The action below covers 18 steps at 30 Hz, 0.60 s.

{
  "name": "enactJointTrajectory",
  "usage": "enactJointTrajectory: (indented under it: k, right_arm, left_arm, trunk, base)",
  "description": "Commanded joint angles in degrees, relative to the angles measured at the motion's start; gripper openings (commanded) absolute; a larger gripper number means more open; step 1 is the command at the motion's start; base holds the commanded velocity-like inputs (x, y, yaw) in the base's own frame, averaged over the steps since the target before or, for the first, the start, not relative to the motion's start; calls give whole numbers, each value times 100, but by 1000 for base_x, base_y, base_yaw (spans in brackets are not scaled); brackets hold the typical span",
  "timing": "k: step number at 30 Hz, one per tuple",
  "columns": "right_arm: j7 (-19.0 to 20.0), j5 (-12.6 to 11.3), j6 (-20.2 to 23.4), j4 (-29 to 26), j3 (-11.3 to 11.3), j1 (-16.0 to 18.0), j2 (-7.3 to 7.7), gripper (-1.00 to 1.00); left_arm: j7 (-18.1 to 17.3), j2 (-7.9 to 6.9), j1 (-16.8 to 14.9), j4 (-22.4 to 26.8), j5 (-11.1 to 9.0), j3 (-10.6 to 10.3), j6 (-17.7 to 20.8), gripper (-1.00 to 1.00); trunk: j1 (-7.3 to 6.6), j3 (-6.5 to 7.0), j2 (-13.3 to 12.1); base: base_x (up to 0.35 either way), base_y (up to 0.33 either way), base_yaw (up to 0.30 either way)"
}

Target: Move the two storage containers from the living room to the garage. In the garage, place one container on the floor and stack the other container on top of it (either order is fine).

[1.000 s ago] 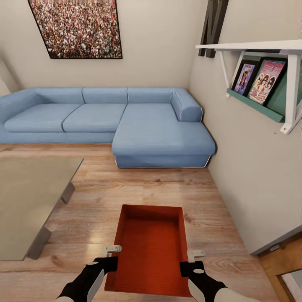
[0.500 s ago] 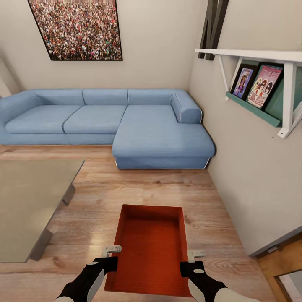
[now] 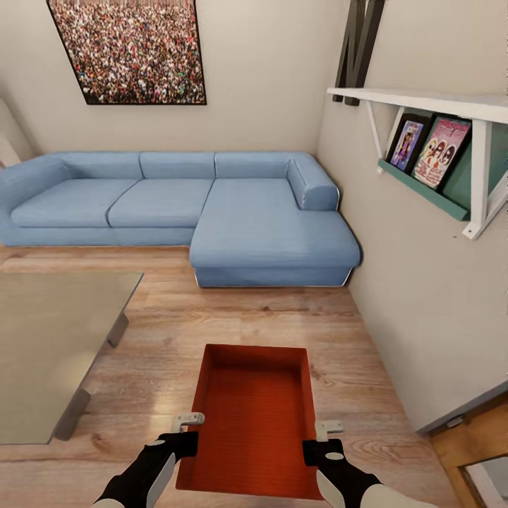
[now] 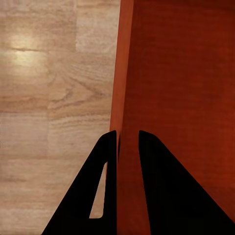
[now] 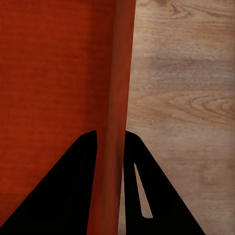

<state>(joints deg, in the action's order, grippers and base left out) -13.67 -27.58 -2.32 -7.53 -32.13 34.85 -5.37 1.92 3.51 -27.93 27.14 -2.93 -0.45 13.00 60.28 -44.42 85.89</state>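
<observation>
Storage container (image 3: 255, 416): one orange-red bin, open and empty, lower centre of the head view, carried level above the wood-plank floor (image 3: 212, 317). Its place in the frame matches the two earlier pictures.

Change noted: the whole room has slid slightly downward in the frame over the last second. The sofa (image 3: 212, 212), wall picture (image 3: 130, 49) and shelf (image 3: 423, 102) all sit a little lower, and the doorway edge at lower right has shifted too. This reads as camera and base movement, not movement of the things. Judged meaning: the robot is under way with the bin, still in the living room; the garage stage has not begun.

Left tool (image 3: 185, 432): lower left of the head view, clamped on the bin's left wall. The left wrist view shows the wall between its two dark fingers (image 4: 105, 171), one finger outside and one inside.

Right tool (image 3: 326, 434): lower right, mirrored grip on the right wall, the wall likewise pinched between its fingers (image 5: 88, 166).

Arms: both forearms reach up from the bottom edge, slanting toward each other and at even height, wrists turned inward.

Surroundings: grey-beige tabletop (image 3: 49, 346) at left, well apart from the bin.
</observation>
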Motion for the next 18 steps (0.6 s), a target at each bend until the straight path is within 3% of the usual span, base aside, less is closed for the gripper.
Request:
enactJointTrajectory:
  k: [1, 18]
  right_arm:
    - [-21, -160, -22, 112, -101, 4, 4, -100]
    - [-21, -159, -22, 112, -102, 4, 2, -100]
  left_arm:
    - [63, -8, -2, 29, 31, -52, 7, -100]
    - [60, -8, -2, 29, 31, -59, 2, -100]
  trunk:
    - [-23, 15, -39]
    - [-396, 320, -721]
  base:
    - [0, 0, 0]
    - [0, 0, 0]
